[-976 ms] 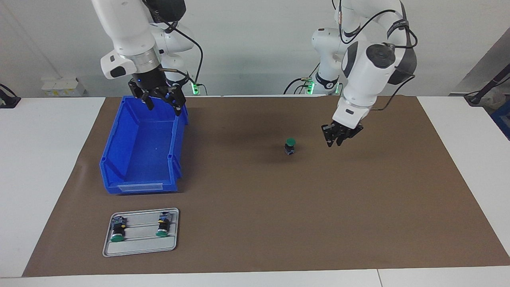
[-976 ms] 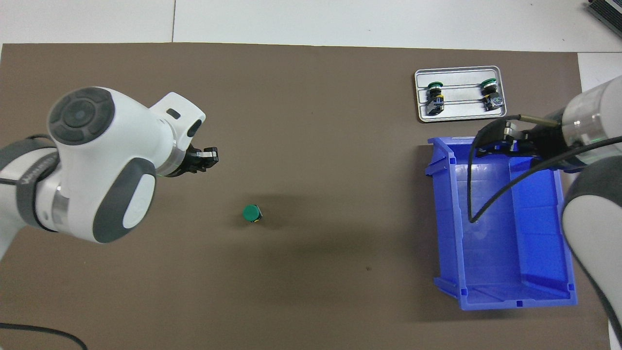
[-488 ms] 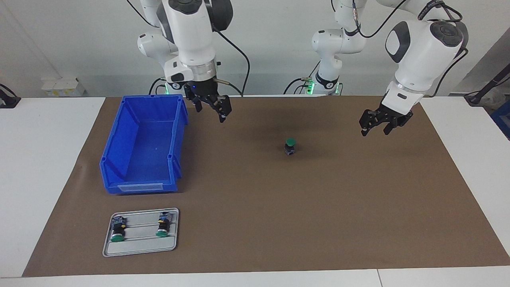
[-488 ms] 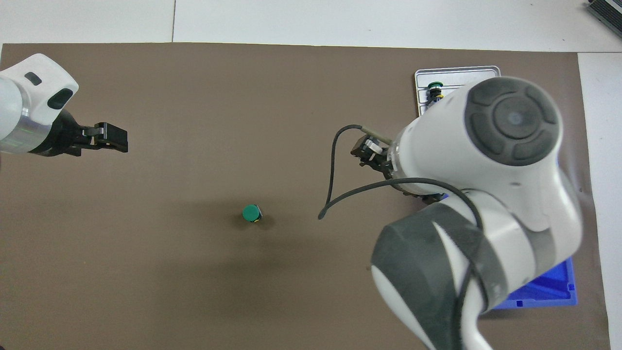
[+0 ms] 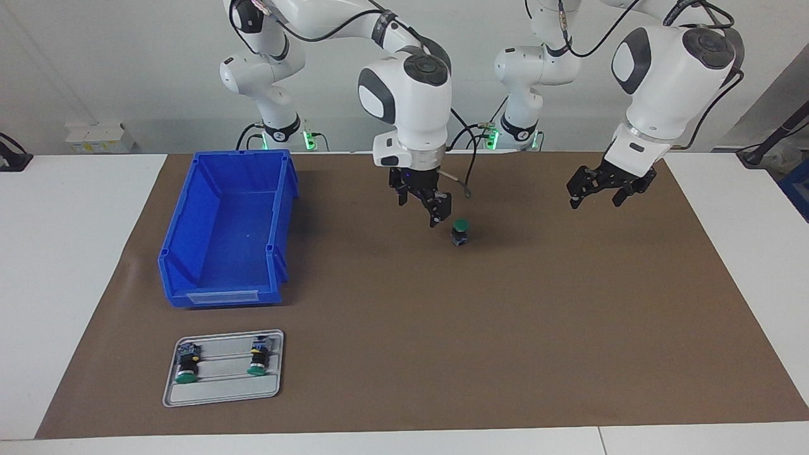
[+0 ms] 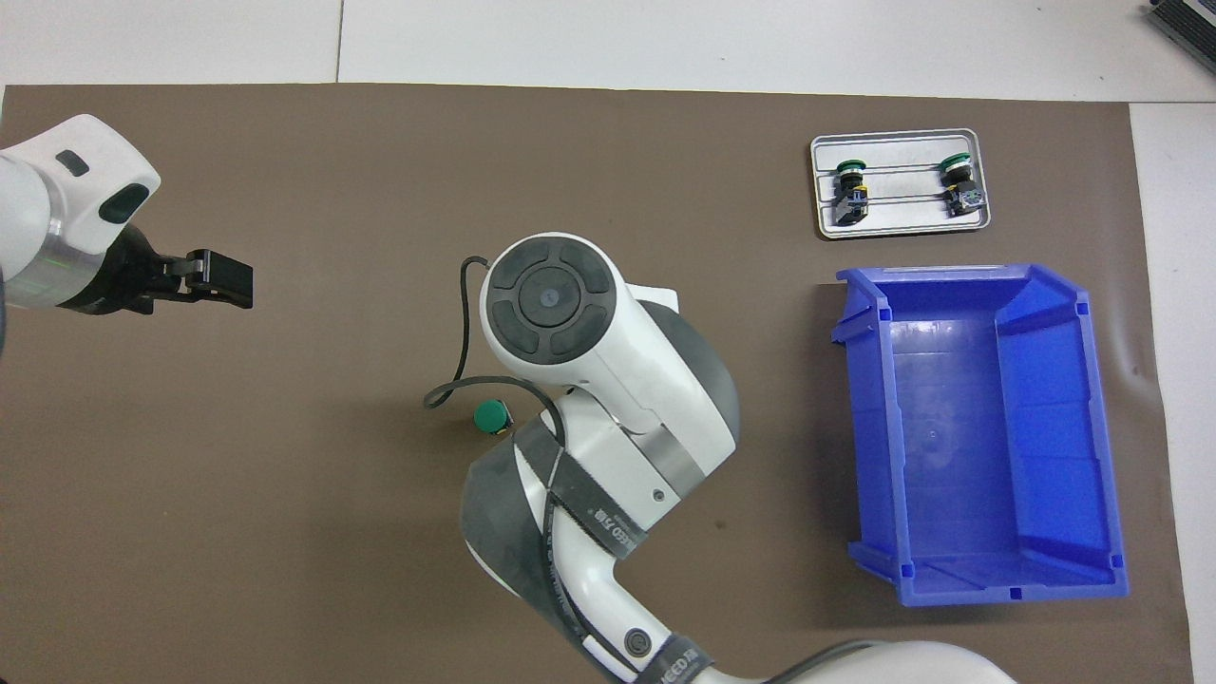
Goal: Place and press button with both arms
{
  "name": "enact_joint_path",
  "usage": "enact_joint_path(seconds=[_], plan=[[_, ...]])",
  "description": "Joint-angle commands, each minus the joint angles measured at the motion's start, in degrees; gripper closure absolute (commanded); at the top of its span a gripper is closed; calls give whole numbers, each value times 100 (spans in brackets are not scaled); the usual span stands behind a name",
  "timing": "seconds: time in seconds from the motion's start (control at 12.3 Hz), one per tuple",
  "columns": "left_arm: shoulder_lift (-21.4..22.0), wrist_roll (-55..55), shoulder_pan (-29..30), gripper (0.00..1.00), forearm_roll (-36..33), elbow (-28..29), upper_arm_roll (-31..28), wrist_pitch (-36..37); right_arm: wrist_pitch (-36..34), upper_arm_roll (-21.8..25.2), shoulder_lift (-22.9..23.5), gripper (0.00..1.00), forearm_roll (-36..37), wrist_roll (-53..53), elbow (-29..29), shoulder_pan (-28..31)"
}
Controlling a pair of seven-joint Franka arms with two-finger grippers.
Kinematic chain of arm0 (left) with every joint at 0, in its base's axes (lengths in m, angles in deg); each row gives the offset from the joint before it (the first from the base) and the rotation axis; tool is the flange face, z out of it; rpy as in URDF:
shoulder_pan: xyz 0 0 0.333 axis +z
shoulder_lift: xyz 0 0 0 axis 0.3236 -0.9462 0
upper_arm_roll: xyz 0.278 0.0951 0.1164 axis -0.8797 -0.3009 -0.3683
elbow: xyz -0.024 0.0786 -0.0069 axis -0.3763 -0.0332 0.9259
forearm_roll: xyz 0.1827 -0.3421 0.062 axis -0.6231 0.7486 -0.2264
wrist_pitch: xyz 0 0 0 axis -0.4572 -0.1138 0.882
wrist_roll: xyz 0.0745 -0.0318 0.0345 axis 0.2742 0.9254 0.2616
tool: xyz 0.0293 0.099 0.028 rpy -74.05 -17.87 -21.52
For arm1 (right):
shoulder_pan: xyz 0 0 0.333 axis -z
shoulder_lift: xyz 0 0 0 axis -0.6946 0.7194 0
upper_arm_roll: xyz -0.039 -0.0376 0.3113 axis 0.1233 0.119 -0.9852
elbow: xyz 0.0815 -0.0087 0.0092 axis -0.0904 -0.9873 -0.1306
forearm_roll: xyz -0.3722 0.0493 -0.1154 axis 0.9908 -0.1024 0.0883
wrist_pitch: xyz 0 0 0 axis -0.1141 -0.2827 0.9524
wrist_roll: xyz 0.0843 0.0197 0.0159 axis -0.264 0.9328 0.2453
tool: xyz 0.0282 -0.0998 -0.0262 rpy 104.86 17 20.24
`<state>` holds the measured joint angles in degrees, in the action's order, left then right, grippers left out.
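Observation:
One green-capped button stands upright on the brown mat near the middle of the table, and it also shows in the overhead view. My right gripper hangs open and empty well above the mat, close beside the button toward the right arm's end, not touching it. In the overhead view the right arm's wrist hides that gripper. My left gripper is open and empty, raised over bare mat toward the left arm's end, well apart from the button; it also shows in the overhead view.
A blue bin stands empty toward the right arm's end, also in the overhead view. Farther from the robots, a grey tray holds two more green-capped buttons lying down; the tray also shows in the overhead view.
My right arm swung from over the blue bin across to beside the standing button. My left gripper drew away from the button toward the left arm's end. The button stayed put.

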<state>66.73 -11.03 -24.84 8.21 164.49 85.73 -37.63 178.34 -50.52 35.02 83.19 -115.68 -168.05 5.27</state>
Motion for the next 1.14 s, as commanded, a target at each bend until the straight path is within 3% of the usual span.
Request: enact_joint_path(seconds=[0.0,0.16,0.49,1.06], plan=[[315,270,25,0,-155,488,23,-21,-88,43,733,3,221,-594,753,-397],[377,332,147,0,-155,577,23,66,-10,25,1131,3,407,-877,1002,-556],[421,280,200,0,-146,516,14,41,210,16,1378,4,416,-1132,976,-776],[430,271,192,0,-146,516,23,58,446,-1,1247,9,275,-1361,493,-785]])
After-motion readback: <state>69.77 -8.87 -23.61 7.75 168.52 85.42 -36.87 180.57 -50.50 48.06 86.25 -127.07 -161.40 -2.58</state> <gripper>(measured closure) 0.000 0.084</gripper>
